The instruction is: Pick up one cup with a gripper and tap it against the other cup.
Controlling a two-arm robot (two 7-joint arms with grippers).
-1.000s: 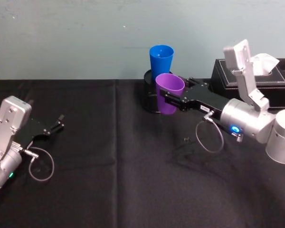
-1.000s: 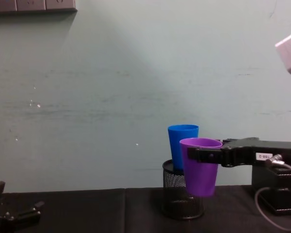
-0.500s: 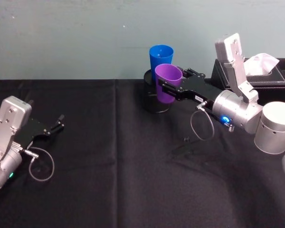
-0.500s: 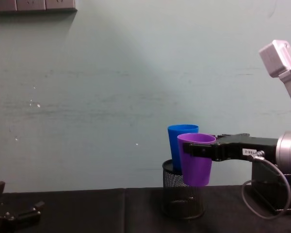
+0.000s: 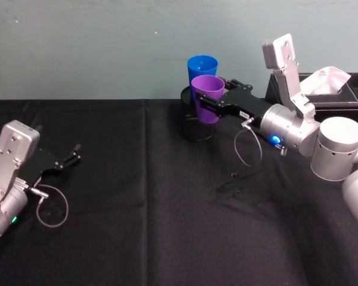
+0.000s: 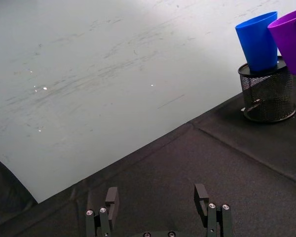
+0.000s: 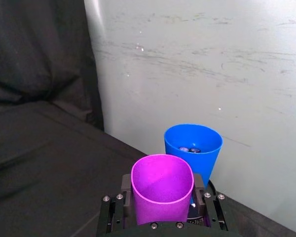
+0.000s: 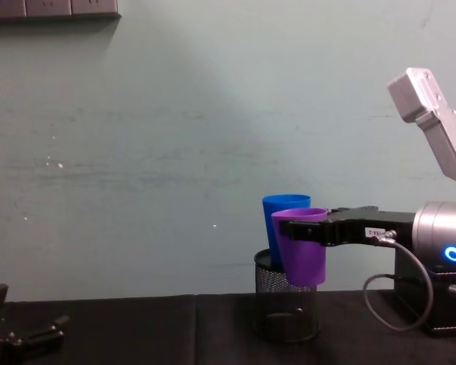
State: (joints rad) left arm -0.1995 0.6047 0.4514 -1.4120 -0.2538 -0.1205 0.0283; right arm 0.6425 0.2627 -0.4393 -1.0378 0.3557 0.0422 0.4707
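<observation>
Right gripper clamps purple cup, arm stretched level — cup just beside blue cup; left gripper wide, well apart.

Right arm comes in from 4 o'clock and is stretched level toward 11 o'clock, blue ring light on at the wrist. Right gripper is clamped on the purple cup, holding it aloft. Left arm is parked at 8 o'clock, left gripper low, fingers apart, empty.
</observation>
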